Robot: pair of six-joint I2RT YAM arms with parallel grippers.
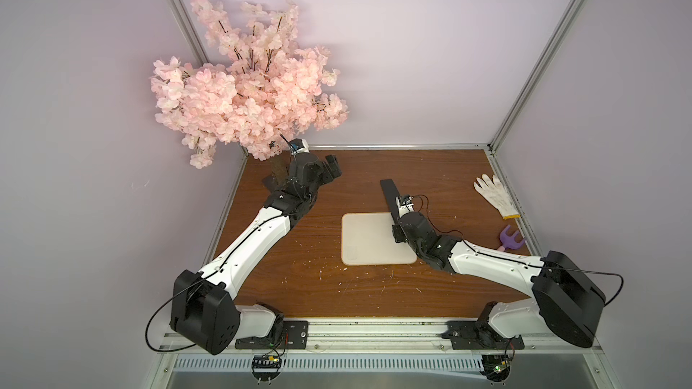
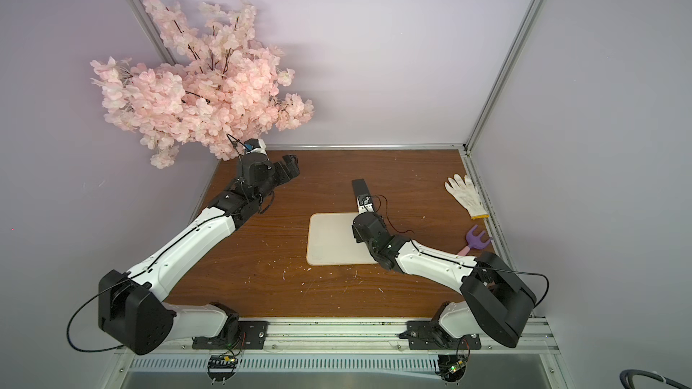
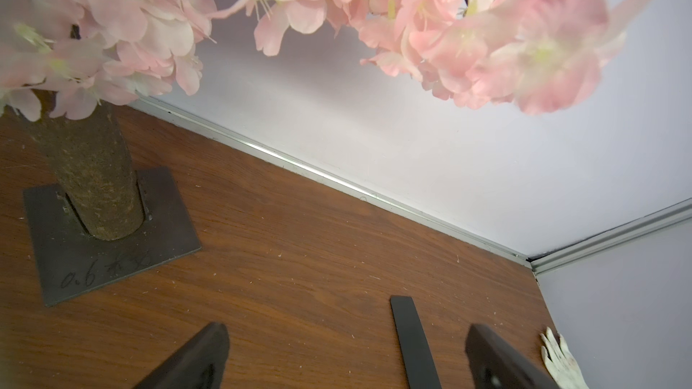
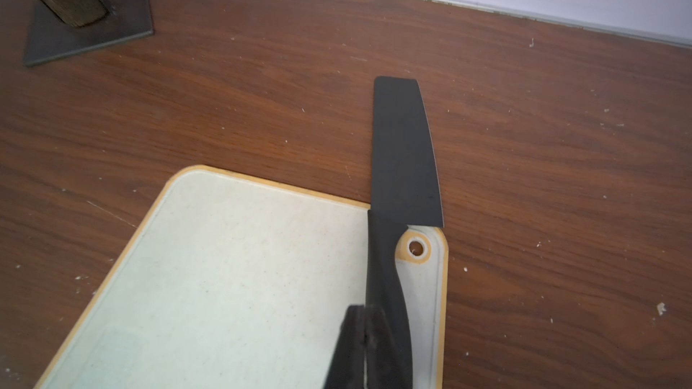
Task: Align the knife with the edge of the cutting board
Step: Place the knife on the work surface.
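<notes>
The knife [image 4: 404,151] lies over one corner of the board [image 4: 224,275], the corner with the hole [image 4: 415,246]. Its handle runs across the board a little inside the edge on the right arm's side. Its blade juts past the board's far edge onto the table [image 4: 561,181]. From the top views the knife seems slightly angled to that side edge.

The right gripper [image 4: 362,312] is over the board with its jaws pressed together, at the handle. They do not pinch the handle, but it is black on black, so I cannot tell whether they touch its side. The frame cuts off the handle's end and the board's near end.

In both top views the right wrist hides the handle, the hole corner and the gripper's jaws. Only the front of the knife [image 1: 389,192] [image 2: 360,188] shows beyond the board [image 1: 369,241] [image 2: 329,241].

The left gripper [image 1: 333,170] [image 2: 290,166] hangs well apart from the board, off its far left corner, beside the tree [image 1: 247,87], with its jaws spread wide. In its wrist view the blurred fingers [image 3: 194,361] are cut off by the frame.

The glove [image 1: 494,196] and rake [image 1: 511,239] lie well off the board's right side.
</notes>
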